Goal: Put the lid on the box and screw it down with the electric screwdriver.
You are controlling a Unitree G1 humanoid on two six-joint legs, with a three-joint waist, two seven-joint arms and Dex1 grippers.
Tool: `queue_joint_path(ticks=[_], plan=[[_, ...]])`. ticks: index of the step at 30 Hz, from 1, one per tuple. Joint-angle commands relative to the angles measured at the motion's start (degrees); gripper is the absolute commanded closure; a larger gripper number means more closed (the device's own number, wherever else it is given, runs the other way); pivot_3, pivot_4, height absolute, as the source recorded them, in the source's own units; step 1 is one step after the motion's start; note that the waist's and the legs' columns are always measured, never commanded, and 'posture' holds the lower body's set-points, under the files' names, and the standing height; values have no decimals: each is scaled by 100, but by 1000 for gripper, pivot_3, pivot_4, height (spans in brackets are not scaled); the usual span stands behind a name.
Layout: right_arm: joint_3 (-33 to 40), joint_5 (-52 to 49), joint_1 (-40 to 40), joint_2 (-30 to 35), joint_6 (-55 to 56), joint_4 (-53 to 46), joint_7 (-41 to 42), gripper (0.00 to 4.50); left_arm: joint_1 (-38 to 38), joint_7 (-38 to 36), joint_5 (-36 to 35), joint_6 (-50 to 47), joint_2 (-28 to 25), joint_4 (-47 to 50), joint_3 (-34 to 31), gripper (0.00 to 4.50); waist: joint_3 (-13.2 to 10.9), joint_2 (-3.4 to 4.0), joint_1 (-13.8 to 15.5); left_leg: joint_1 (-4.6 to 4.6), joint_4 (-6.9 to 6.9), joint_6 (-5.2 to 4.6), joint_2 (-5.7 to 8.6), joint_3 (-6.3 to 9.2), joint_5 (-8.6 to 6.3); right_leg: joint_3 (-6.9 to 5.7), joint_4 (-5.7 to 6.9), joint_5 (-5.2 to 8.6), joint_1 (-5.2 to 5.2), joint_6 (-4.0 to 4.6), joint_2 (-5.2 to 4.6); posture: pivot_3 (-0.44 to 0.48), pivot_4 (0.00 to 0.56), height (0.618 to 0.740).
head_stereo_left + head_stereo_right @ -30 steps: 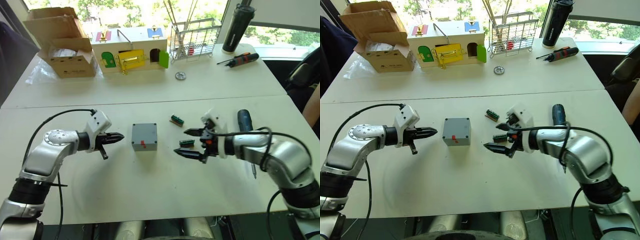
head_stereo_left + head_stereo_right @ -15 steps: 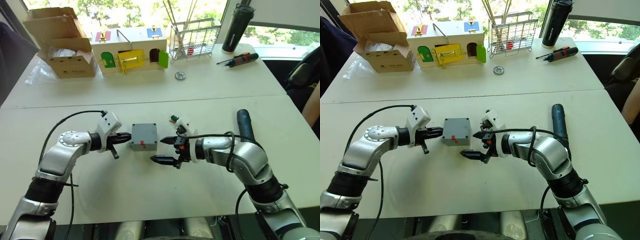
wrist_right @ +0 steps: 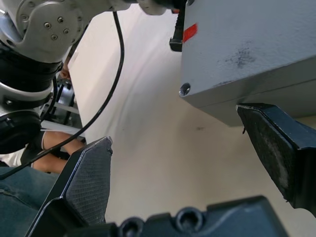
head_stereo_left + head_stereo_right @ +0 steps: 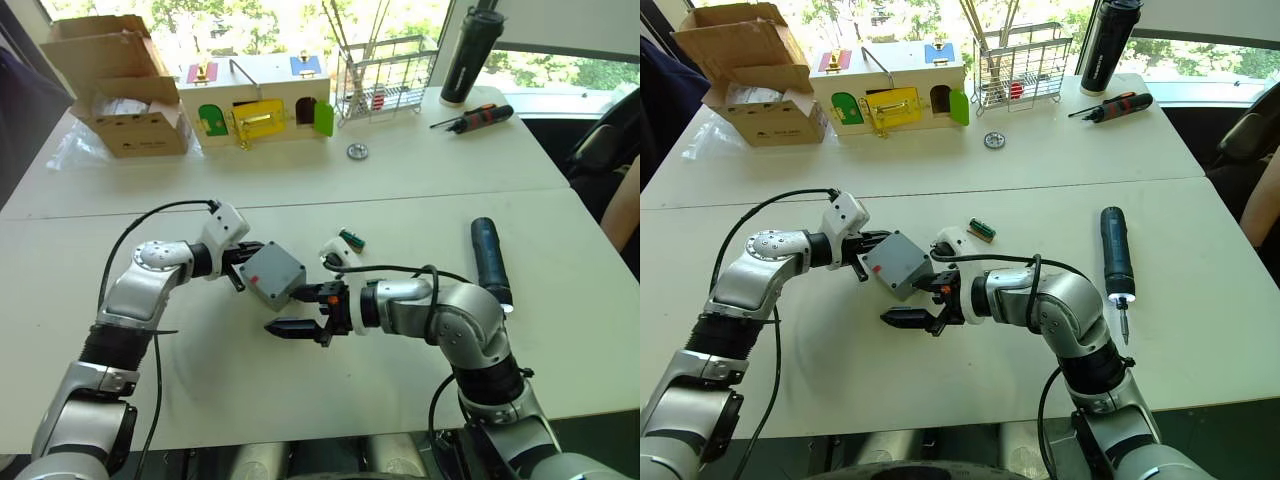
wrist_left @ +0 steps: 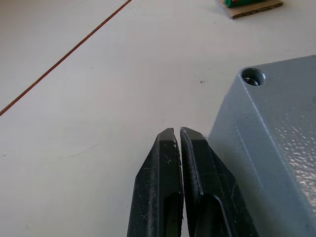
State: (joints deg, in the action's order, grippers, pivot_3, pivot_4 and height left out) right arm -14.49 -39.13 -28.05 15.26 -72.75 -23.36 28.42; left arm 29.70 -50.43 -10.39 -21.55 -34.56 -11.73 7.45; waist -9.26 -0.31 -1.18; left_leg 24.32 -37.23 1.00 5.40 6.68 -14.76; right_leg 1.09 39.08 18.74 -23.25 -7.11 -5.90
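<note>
The left hand (image 5: 177,136) has its two black fingers pressed together, with nothing between them, and their tips lie against one side of the box (image 4: 271,276). The right hand (image 4: 296,311) comes at the box from the opposite side with its fingers spread wide apart: the upper finger (image 3: 281,148) touches the lower edge of the box, while the lower finger (image 3: 91,177) hangs well clear of it over the worktop (image 4: 330,390). The grey box sits between the two hands, turned cornerwise and tilted, its red mark (image 4: 878,270) facing up; whether its lid is on, I cannot tell. Just beyond the right hand lies a small green part (image 4: 351,239). The electric screwdriver (image 4: 1115,250) lies flat on the worktop well off to the robot's right, bit pointing toward the near edge. On the far worktop stand a cardboard carton (image 4: 115,85), a wooden box with coloured doors (image 4: 255,98), a wire rack (image 4: 385,75), a dark bottle (image 4: 465,58) and a red-and-black hand screwdriver (image 4: 475,118).
</note>
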Motion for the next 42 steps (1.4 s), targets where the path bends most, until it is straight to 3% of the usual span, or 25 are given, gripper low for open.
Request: queue_joint_path(ticks=[1,5,9,13,18,27,36,42], plan=[[-185,427,32,709,588,-557,170,21,-25,-53,22,123,-217,87,-248,4361,0,0,8,1,0,0,1,1,0,0,1,0,-2,0,0,0,150,740],[-512,1196,-29,1560,1878,-591,644,21,-350,-302,-235,-227,-669,430,-550,4361,1,-2,-40,1,0,-1,5,-5,0,2,1,0,-7,0,-2,0,150,740],[-800,1878,-307,1597,2916,179,900,21,-1294,-809,-825,-1075,-1274,1475,-919,4361,3,-4,-183,0,14,-1,-10,-5,0,2,2,0,-13,0,1,0,150,740],[-1058,2270,-436,1470,3477,704,1158,21,-1838,-835,-1220,-1660,-1437,2179,-1153,4361,4,-6,-154,0,15,0,-12,-1,0,3,3,0,-14,0,1,0,150,740],[-1282,2479,-522,1173,3919,1112,1555,21,-2194,-558,-1428,-1949,-1257,2678,-1188,4361,4,-6,-85,0,5,0,-8,0,0,5,1,0,-5,0,1,0,150,740],[-1302,2427,-288,922,3745,871,1886,21,-1702,-38,-1221,-1731,-648,2355,-822,4361,6,-8,-89,-1,1,0,-6,-1,0,2,2,0,-3,0,2,0,150,740],[-1216,2522,29,1030,3162,297,1672,21,-1256,55,-920,-1299,-315,1857,-568,4361,7,-10,-101,-1,2,0,-4,-1,0,1,2,0,-5,0,2,0,150,740],[-1064,2574,51,945,2960,267,1383,21,-1307,-99,-946,-1372,-367,1910,-521,4361,7,-11,-93,-1,1,0,-4,-1,0,1,3,0,-4,0,1,0,150,740]])
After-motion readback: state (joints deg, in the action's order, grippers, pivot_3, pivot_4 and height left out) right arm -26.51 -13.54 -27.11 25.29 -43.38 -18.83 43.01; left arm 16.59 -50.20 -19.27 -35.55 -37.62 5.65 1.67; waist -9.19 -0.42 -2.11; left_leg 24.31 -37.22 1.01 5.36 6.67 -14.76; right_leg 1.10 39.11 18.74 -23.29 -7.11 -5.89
